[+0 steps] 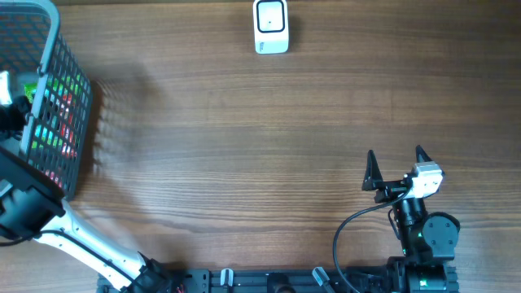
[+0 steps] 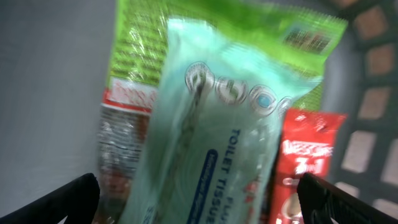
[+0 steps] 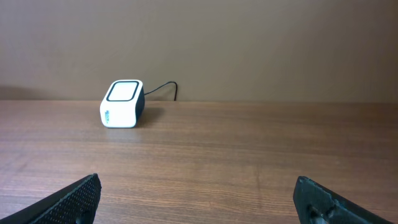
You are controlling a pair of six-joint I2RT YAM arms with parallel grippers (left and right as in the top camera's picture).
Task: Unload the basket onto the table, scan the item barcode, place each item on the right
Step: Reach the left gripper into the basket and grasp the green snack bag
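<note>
Basket wall (image 2: 349, 81) behind tissue pack (image 2: 211, 143), long axis near-vertical

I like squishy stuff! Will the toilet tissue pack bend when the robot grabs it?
Probably squishy: the toilet tissue pack looks like soft plastic wrap. Its shiny film may be slippery. Being tissue, likely light.

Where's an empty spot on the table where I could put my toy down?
The big bare wood in the middle of the table, between the basket on the left, the scanner at the far edge and the right gripper. Inside the basket it is crowded: the tissue pack and red sachet sit packed together.
</note>
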